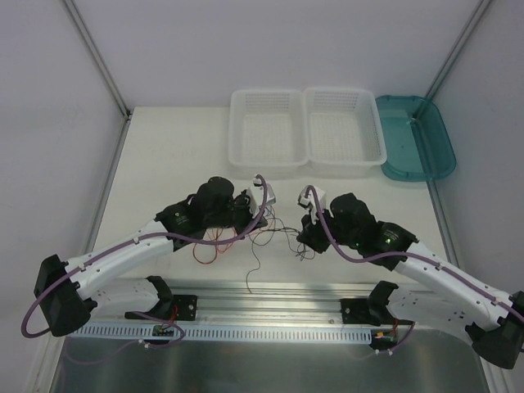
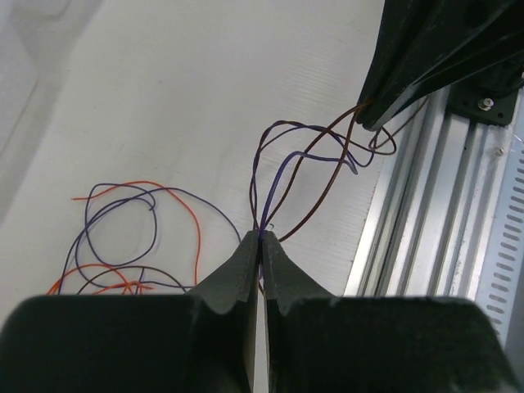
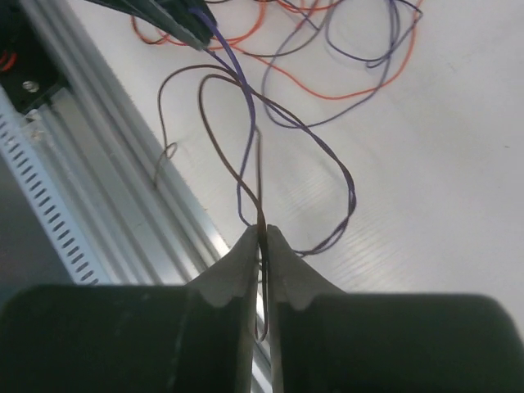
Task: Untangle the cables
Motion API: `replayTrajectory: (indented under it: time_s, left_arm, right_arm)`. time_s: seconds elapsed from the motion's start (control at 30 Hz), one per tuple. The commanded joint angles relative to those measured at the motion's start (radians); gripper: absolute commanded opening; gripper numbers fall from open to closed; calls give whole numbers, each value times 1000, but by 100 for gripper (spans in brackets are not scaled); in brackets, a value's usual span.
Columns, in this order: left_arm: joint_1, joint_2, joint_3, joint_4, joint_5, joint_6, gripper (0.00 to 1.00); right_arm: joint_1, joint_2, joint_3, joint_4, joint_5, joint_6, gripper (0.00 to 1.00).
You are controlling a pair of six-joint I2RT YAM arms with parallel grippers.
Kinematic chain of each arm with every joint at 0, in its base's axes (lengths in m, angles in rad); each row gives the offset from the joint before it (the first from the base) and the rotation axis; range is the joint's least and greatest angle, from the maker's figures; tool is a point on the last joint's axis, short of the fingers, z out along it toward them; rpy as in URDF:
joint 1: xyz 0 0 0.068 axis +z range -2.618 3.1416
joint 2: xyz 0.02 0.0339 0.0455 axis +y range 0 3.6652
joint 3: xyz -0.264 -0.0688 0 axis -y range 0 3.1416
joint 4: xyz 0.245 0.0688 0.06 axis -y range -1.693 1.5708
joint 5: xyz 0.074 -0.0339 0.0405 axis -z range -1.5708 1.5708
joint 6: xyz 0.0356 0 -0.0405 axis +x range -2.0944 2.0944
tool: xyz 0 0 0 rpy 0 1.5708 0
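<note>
Cables [image 2: 282,176] had thin, smooth insulation with a slight sheen. Table [image 3: 426,229] was a matt white sheet, finely ribbed, and looked like corrugated plastic. Rail [image 3: 106,147] was bare aluminium extrusion, satin and grooved. Fingers [image 2: 233,282] of the left gripper [image 2: 261,237] were matt black plastic; the right gripper [image 3: 262,233] looked the same. Two baskets [image 1: 266,135] were translucent white perforated plastic. Tray [image 1: 413,139] was glossy, see-through teal plastic. Arm shells [image 1: 115,260] were smooth white plastic.
</note>
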Motion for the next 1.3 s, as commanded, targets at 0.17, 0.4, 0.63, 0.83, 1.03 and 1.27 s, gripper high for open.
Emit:
replayTrajectory:
  time_s: [0.17,0.4,0.63,0.83,1.03,1.27]
  left_arm:
    - [40,-2,27,-54,-440,-229,0]
    - [162,-72,2,-108,-474,-380,0]
    - [259,-218,16,-224,-552,-439,0]
    - [281,-283,79,-284,-521,-388,0]
    - [277,-237,114,-283,-228,-375,0]
    - [277,-221,114,-284,-198,-395,0]
  right_arm:
    - [-2,-12,30,-65,440,98,6]
    - [-92,-57,10,-174,620,230,1]
    - [-247,-167,-1,-267,729,342,12]
    - [-330,-135,28,-317,674,344,29]
    - [-325,-94,17,-221,454,298,13]
    - [-325,-19,53,-260,378,276,70]
